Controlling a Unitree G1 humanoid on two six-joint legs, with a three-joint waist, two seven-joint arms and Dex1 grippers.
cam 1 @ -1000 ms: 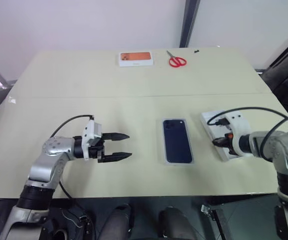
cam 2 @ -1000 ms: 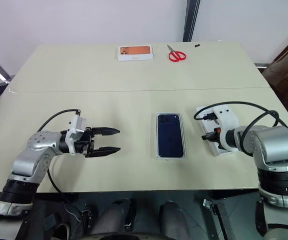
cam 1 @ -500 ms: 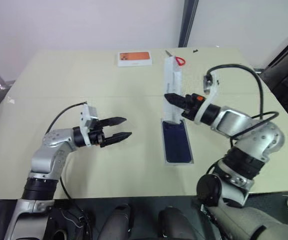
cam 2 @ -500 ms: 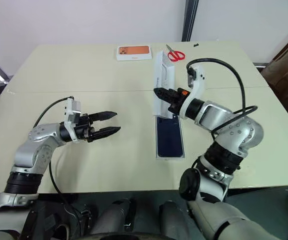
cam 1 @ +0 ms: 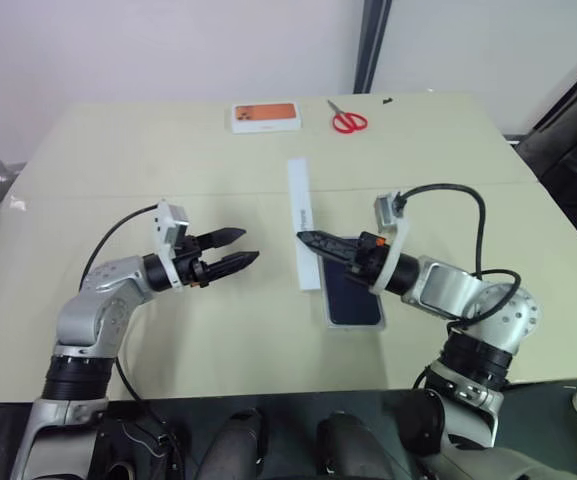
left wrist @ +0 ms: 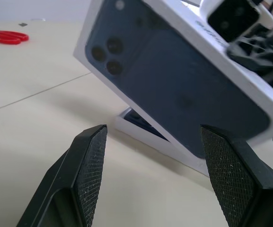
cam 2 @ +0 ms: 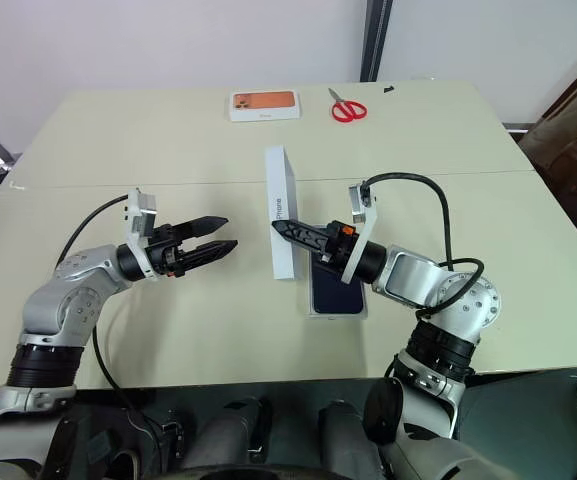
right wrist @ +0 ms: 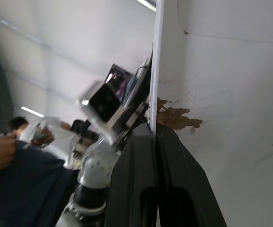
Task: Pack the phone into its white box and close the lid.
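Phone point(cam 2: 338, 287), a slim dark navy-blue rectangular handset, already lies in the shallow white cardboard box point(cam 2: 313, 311) on the surface, just below the right end effector point(cam 2: 290, 230). That end effector is clenched on one wall of the white rectangular cardboard lid point(cam 2: 283, 210), holding it on edge. The left end effector point(cam 2: 220, 246) hangs released, empty, beside the lid. Step in hand: lid placement. Next move calls for turning the lid flat and aligning it over the box.

Lid point(cam 2: 282, 212) now off table, leftward in right gripper point(cam 2: 286, 229).
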